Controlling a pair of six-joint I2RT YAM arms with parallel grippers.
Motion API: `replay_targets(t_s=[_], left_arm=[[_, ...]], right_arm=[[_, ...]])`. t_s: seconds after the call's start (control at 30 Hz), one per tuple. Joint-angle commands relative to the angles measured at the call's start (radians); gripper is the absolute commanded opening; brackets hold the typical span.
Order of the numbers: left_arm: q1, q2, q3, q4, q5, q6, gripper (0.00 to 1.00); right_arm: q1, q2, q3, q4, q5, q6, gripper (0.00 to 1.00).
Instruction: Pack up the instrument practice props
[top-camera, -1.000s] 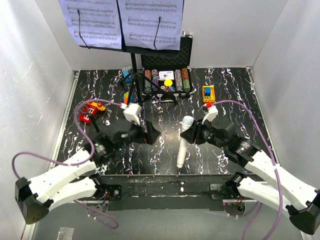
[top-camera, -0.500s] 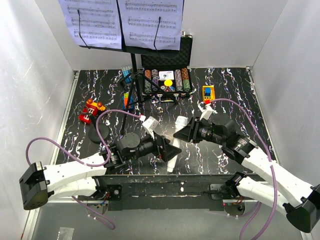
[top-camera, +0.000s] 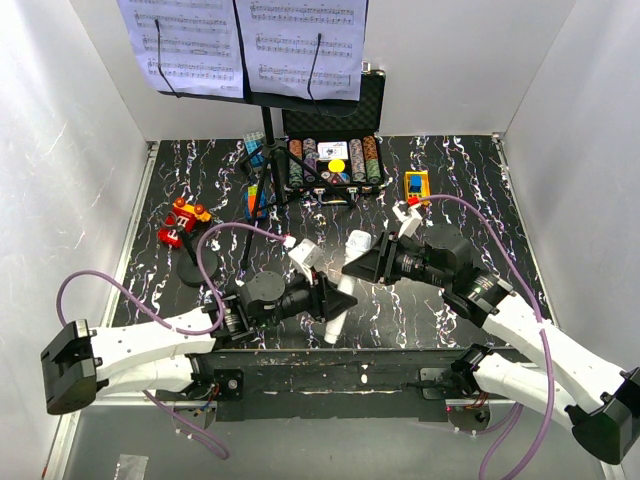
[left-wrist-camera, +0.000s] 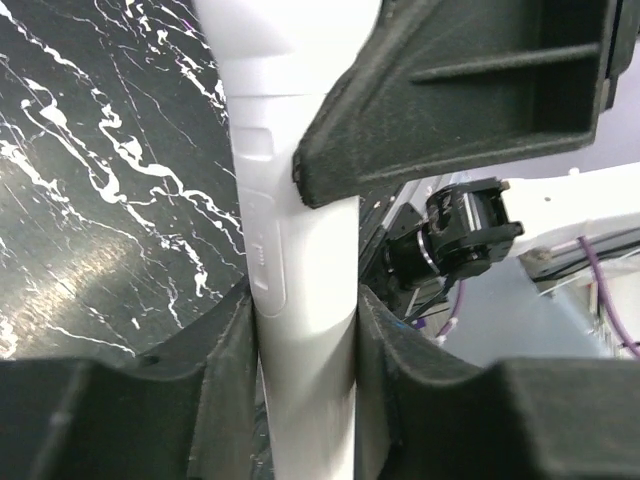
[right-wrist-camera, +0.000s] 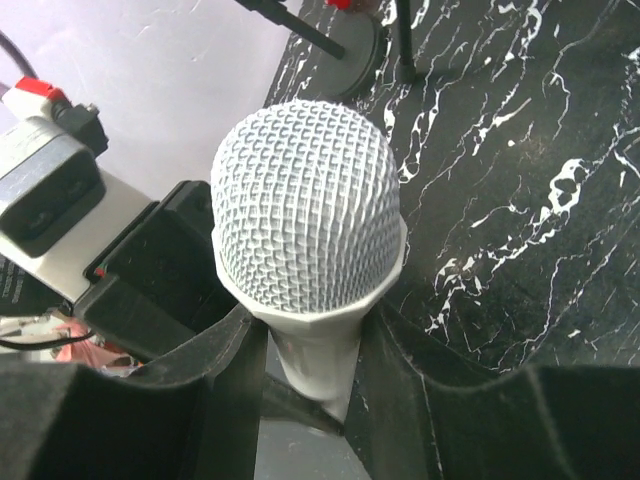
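Black marbled table (top-camera: 480, 200), white walls. Since a second ago the left gripper (top-camera: 335, 298) has swung in and closed on the lower body of the white microphone (top-camera: 357, 243). The right gripper (top-camera: 363, 262) still clamps it below the head, near the front edge. Grippers hide its middle; sheet-music pages (top-camera: 300, 50) are cut off above.

Bright, even light fell from above; the white walls (top-camera: 60, 150) glowed, and shadows on the black table (top-camera: 200, 170) were faint. In the left wrist view its glossy top carried a dull sheen. The overhead view was sharp. The microphone (right-wrist-camera: 305, 200) mesh was crisp, but the nearest foreground of both wrist views was soft.
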Motion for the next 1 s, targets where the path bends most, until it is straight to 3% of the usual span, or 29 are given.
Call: replay_targets(t_s=[0.0,0.03,0.07,0.1,0.17,0.23,0.43,0.6,0.77,0.97], left_arm=[[-0.005,-0.06,-0.013,-0.015,-0.045,0.018,0.13],[-0.005,-0.066,-0.015,-0.029,-0.055,0.021,0.02],[-0.007,-0.075,-0.013,-0.046,-0.07,0.025,0.0],[-0.007,-0.086,-0.01,-0.076,-0.094,0.025,0.0],[-0.007,-0.124,-0.006,-0.148,-0.152,0.024,0.0],[-0.007,-0.182,0.005,-0.269,-0.276,0.007,0.0],[-0.007,-0.349,0.091,-0.941,-0.756,-0.291,0.0],[-0.002,-0.279,0.128,-1.484,-0.944,-0.911,0.0],[0.024,-0.204,0.091,-1.563,-0.923,-1.177,0.0],[0.148,-0.305,0.005,-1.488,-0.901,-1.217,0.0]], right_arm=[[-0.002,-0.008,0.047,0.069,-0.031,-0.001,0.01],[-0.002,-0.006,0.049,0.067,-0.036,-0.006,0.16],[-0.002,-0.005,0.05,0.061,-0.039,-0.008,0.37],[-0.002,-0.005,0.053,0.046,-0.039,-0.012,0.48],[-0.002,-0.011,0.058,-0.009,-0.015,-0.029,0.64],[-0.001,-0.022,0.058,-0.071,0.034,-0.05,0.7],[-0.004,-0.058,0.005,-0.169,0.13,-0.115,0.73],[-0.004,-0.049,-0.035,-0.158,0.139,-0.126,0.72],[-0.002,-0.034,-0.025,-0.166,0.136,-0.135,0.71],[-0.004,-0.049,-0.022,-0.2,0.151,-0.155,0.71]])
